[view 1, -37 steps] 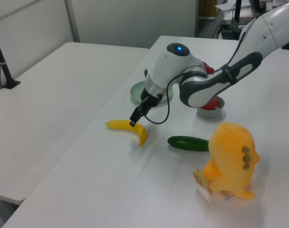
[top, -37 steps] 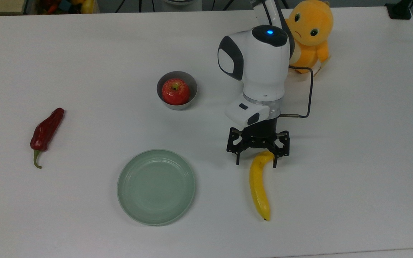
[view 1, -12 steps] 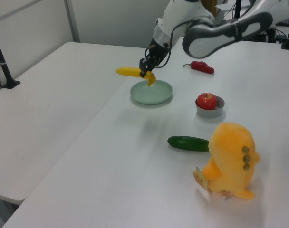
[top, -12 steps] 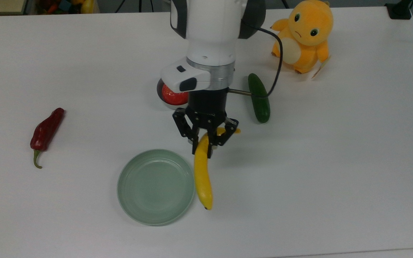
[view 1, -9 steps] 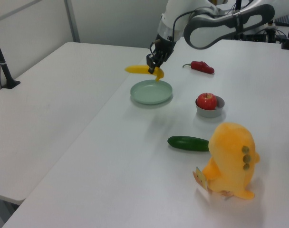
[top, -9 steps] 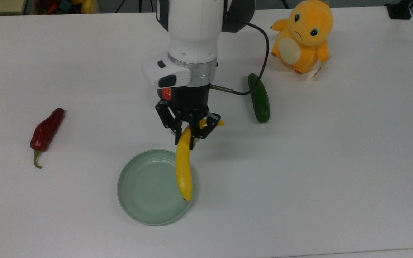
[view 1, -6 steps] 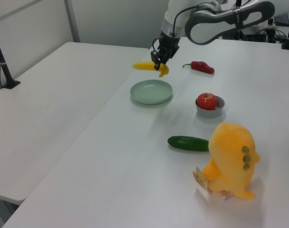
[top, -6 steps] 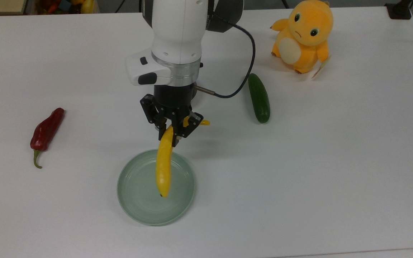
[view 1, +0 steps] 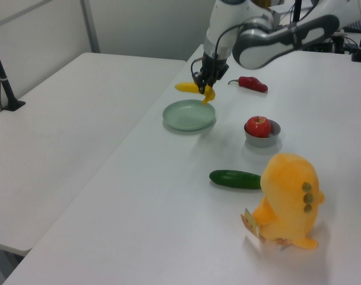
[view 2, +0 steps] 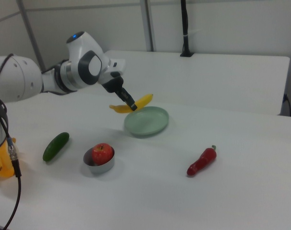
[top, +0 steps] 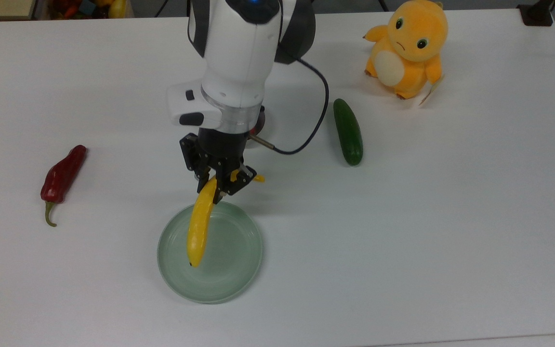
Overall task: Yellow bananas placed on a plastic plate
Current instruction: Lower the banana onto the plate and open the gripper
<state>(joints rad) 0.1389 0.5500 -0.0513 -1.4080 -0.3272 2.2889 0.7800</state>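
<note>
1. tool [top: 219, 185] grips banana [top: 199, 222] near its stem, airborne above plate [top: 239, 270].
2. carry looks nearly finished; banana hangs over the top view's left half of plate.
3. lowering and release remain.

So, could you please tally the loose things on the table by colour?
Yellow: 1, banana
Green: 2, cucumber, plate
Red: 2, pepper, apple
Orange: 1, plush toy
Grey: 1, bowl
Total: 7

The plastic plate [top: 239, 270] holds nothing, with bare table all around it. Beyond it stand the grey bowl [view 2: 98, 163] and cucumber [top: 348, 131]; the red pepper [top: 60, 177] lies well apart.
</note>
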